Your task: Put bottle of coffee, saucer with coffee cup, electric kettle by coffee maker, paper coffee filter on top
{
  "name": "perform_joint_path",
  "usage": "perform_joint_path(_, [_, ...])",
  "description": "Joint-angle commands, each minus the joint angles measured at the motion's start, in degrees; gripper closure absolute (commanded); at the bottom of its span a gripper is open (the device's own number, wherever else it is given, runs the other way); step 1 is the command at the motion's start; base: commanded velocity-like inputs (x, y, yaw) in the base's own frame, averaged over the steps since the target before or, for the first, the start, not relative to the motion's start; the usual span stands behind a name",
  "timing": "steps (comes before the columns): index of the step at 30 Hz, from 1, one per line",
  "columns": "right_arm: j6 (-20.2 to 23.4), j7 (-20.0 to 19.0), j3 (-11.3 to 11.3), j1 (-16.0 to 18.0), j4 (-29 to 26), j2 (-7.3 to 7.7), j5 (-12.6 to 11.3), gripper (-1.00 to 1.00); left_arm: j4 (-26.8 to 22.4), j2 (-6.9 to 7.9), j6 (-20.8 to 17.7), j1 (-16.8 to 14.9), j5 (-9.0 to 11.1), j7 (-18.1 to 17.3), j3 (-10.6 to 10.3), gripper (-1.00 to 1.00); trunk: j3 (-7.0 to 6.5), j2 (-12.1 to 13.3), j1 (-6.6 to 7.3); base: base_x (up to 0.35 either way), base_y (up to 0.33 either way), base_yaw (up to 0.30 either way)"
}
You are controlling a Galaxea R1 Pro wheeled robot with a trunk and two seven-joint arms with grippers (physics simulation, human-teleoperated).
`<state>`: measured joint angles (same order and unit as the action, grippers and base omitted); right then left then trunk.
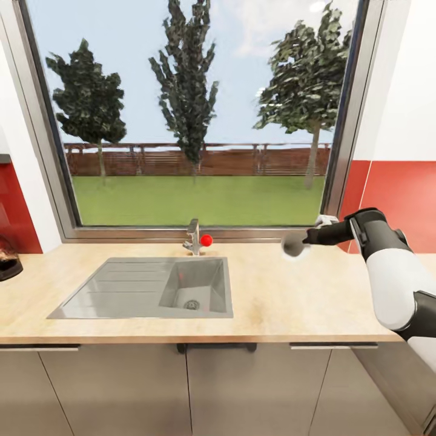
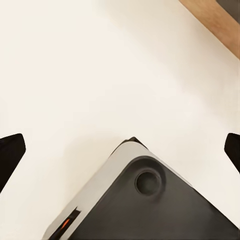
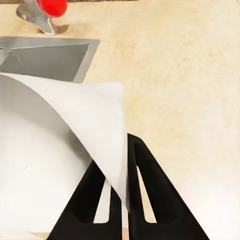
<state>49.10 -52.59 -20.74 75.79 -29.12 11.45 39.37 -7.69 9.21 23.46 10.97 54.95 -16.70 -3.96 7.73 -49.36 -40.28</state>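
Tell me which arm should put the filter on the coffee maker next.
The right. Its end effector is already shut on the paper coffee filter, held above the kitchen countertop right of the sink. The left end effector is open and holds nothing.

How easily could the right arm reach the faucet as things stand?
Probably yes: only bare kitchen countertop lies between the right arm and the faucet. But its jaws are shut on the paper coffee filter, so it could touch, not grasp.
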Motion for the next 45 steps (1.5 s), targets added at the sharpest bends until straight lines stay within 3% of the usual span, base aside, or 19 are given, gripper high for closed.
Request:
perform_joint_path(1, [0.5,-0.5,-0.6,0.1,-0.5,-0.07,0.3,1.0,-0.1,0.02,0.1,0.0,0.6,-0.2,-0.4,-1.0,-0.11,0.4,0.21,0.0,0.0,0.0])
perform_joint_path(45, [0.6,-0.3,-0.6,0.1,-2.1,-0.32,0.8,1.0,0.0,-0.42,0.2,0.0,0.5,-0.2,-0.4,-1.0,-8.0,18.0,9.88,0.0,0.0,0.0])
